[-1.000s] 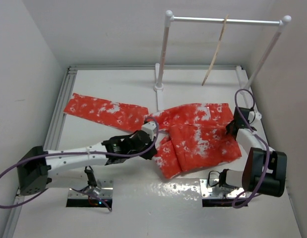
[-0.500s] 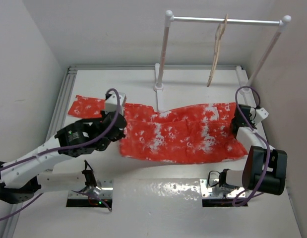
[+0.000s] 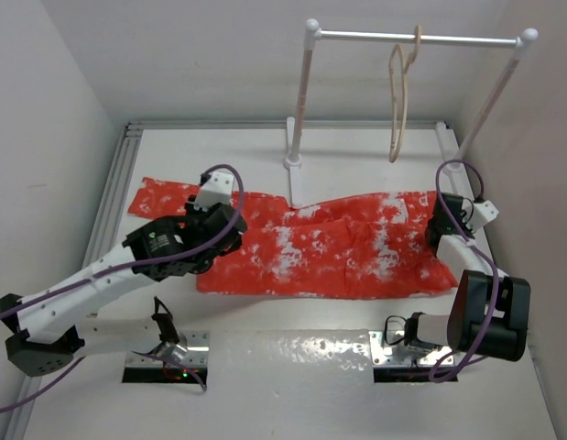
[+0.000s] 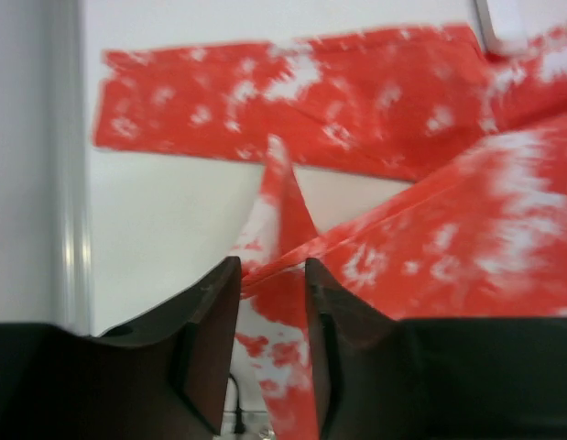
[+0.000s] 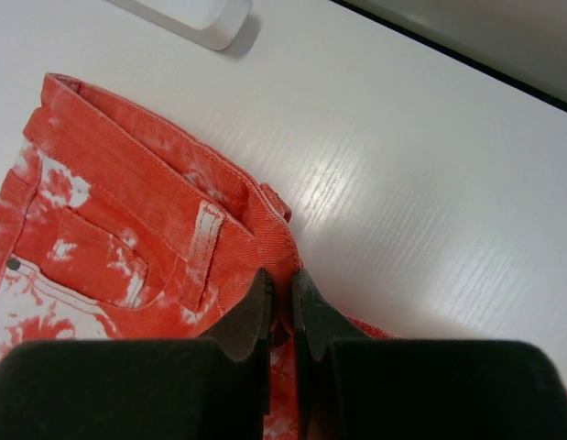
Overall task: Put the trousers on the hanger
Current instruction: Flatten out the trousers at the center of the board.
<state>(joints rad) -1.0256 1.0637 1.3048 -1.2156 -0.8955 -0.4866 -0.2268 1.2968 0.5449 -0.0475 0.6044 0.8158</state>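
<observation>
The red-orange trousers (image 3: 338, 247) with white blotches lie spread across the table, waist at the right and one leg (image 3: 164, 195) reaching far left. My left gripper (image 3: 232, 235) hovers over the other leg's end; in the left wrist view it (image 4: 272, 275) stands open, with a raised fold of trousers (image 4: 278, 197) just beyond the fingertips and cloth below the gap. My right gripper (image 3: 436, 238) is at the waist, and the right wrist view shows it (image 5: 281, 284) shut on the waistband (image 5: 265, 229). The pale wooden hanger (image 3: 397, 101) hangs by its hook from the rail, apart from the trousers.
A white rail (image 3: 411, 38) on two slanted posts stands at the back; its left post (image 3: 299, 101) foots just behind the trousers, and a white foot (image 5: 187, 11) lies near the waist. An aluminium track (image 3: 114, 197) borders the table's left side. Walls close in left, right and back.
My left arm pulled the folded leg out to the left, laying the trousers out long, then its jaws parted. The hanger has turned on the rail. The right gripper kept its hold.
</observation>
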